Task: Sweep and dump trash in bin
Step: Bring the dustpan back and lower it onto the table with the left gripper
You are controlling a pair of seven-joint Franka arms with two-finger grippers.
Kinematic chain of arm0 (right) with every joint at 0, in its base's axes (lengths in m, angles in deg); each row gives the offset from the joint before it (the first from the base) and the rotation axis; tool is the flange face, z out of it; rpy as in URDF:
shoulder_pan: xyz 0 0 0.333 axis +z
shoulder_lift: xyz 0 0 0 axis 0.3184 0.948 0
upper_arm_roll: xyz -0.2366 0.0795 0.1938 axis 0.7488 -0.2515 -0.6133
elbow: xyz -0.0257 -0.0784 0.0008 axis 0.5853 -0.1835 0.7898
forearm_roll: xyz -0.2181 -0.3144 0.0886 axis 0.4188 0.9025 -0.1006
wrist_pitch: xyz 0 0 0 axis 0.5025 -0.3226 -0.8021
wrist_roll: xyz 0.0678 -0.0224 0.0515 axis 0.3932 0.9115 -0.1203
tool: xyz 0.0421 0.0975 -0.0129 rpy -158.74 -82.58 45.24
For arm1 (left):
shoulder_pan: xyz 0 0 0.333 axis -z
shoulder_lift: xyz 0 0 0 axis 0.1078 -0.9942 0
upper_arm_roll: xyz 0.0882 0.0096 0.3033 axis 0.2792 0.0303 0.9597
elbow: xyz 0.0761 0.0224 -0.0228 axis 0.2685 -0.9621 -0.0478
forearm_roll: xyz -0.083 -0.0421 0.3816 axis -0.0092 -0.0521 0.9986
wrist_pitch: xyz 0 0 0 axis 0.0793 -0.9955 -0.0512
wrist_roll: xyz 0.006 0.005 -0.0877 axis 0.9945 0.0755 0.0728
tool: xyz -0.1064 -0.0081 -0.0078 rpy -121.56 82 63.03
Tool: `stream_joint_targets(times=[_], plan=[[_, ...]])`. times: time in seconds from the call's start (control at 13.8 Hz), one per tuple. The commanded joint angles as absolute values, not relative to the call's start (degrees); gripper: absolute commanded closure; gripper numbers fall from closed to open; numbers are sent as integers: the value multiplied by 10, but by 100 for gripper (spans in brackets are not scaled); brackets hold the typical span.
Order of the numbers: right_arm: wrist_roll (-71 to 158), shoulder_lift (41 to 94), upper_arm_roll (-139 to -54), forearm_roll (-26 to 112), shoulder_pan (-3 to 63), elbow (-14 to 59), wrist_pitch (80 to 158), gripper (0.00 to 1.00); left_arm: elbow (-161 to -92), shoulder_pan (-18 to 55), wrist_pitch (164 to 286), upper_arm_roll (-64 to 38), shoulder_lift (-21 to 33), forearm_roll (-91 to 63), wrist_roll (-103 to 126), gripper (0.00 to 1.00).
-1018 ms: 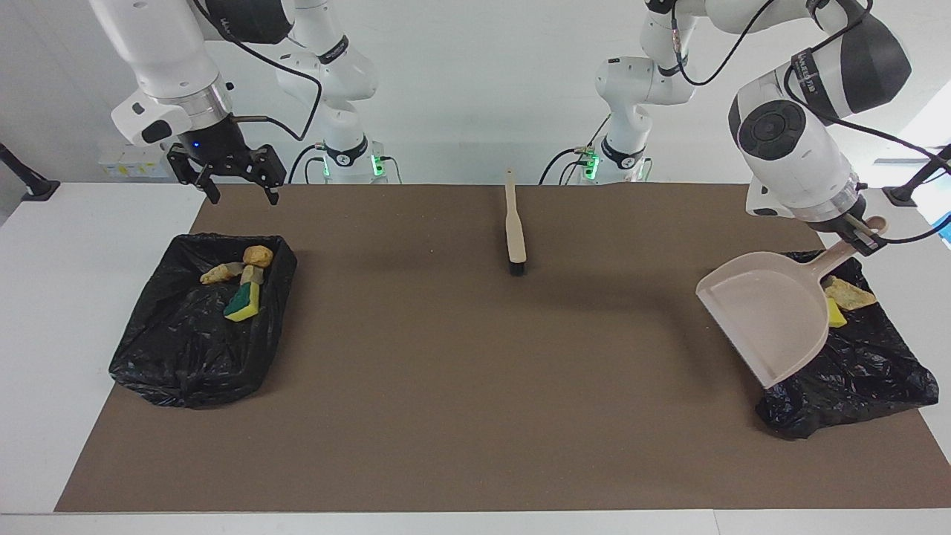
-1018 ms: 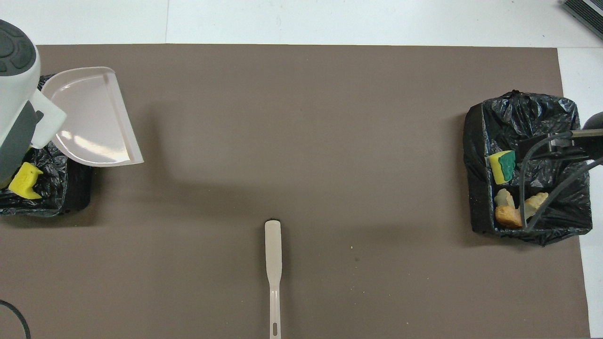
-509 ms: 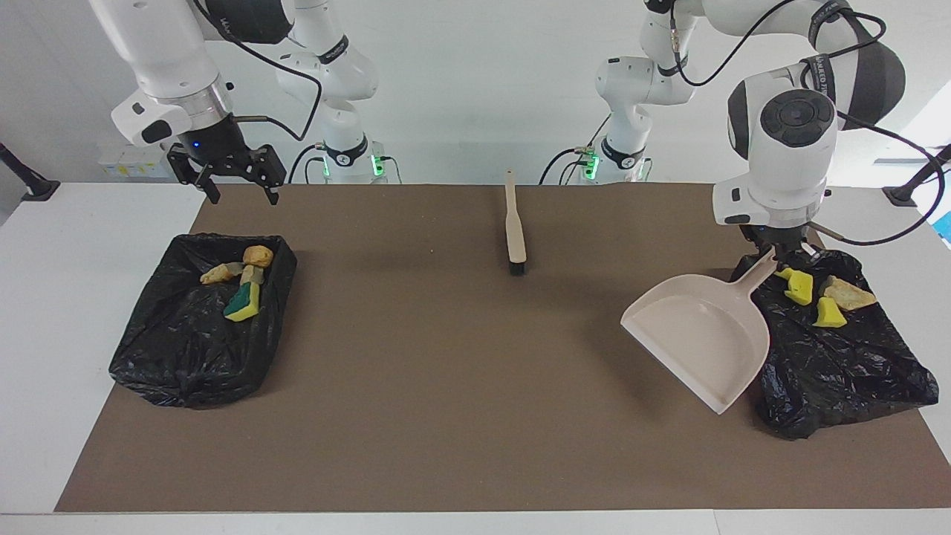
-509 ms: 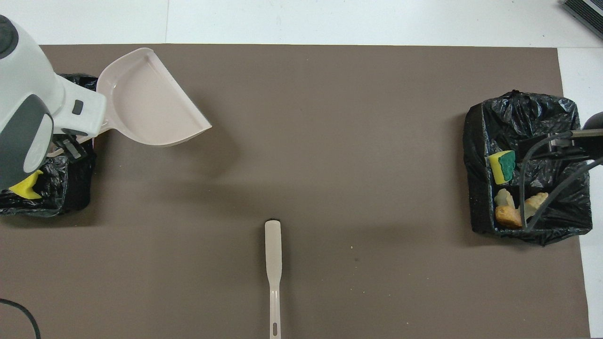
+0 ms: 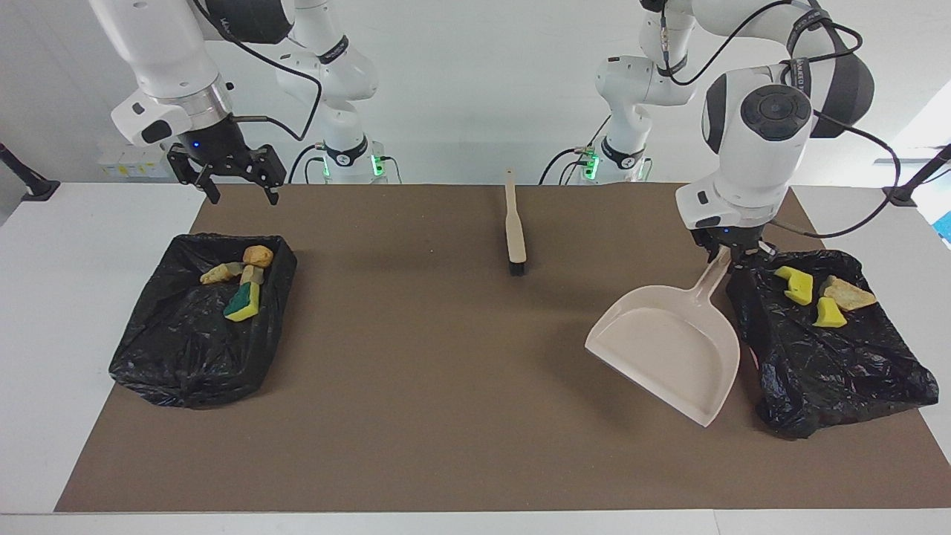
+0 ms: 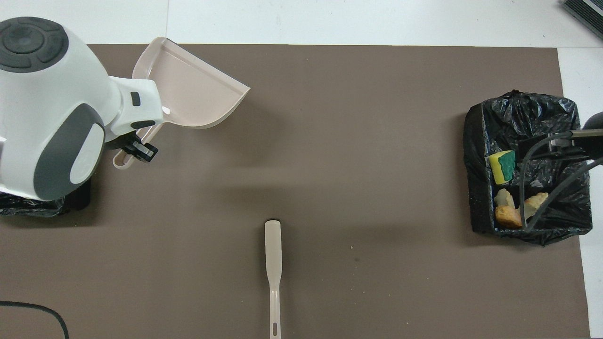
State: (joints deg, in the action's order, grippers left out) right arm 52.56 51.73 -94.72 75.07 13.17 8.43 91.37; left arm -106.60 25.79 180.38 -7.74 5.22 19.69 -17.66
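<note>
On the surface [image 5: 446, 416], two black-lined bins [image 5: 200, 319] [image 5: 832, 342] hold the trash [image 5: 241, 286] [image 5: 817, 293]. The left end effector [image 5: 732, 253] grips the empty dustpan [image 5: 665, 349] by its handle; the right end effector [image 5: 234, 182] hangs wide over the surface's edge

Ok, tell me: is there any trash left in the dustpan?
No. In the facing view the dustpan held by the left gripper shows only its bare beige inside.

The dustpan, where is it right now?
The dustpan hangs in the left end effector, held by its handle over the brown mat, beside the black bin at the left arm's end of the table.
</note>
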Motion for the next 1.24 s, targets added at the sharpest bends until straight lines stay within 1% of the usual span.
stream_joint_targets(times=[0.0,0.15,0.29,0.44,0.58,0.8,0.95,1.16], plan=[[537,509,-948,746,129,91,908,0,-1046,300,1811,-67,18,189,-101,100],[537,509,-948,746,129,90,908,0,-1006,324,1808,-67,-20,184,-12,100],[537,509,-948,746,129,90,908,0,-994,342,1812,-69,-35,182,30,100],[537,509,-948,746,129,90,908,0,-992,348,1823,-72,-48,169,44,100],[537,509,-948,746,129,90,908,0,-989,359,1854,-74,-60,147,110,100],[537,509,-948,746,129,90,908,0,-995,369,1878,-74,-60,114,141,100],[537,509,-949,746,129,90,908,0,-999,390,1902,-74,-73,114,187,100],[537,509,-948,746,129,90,908,0,-1018,390,1932,-74,-72,95,188,100]])
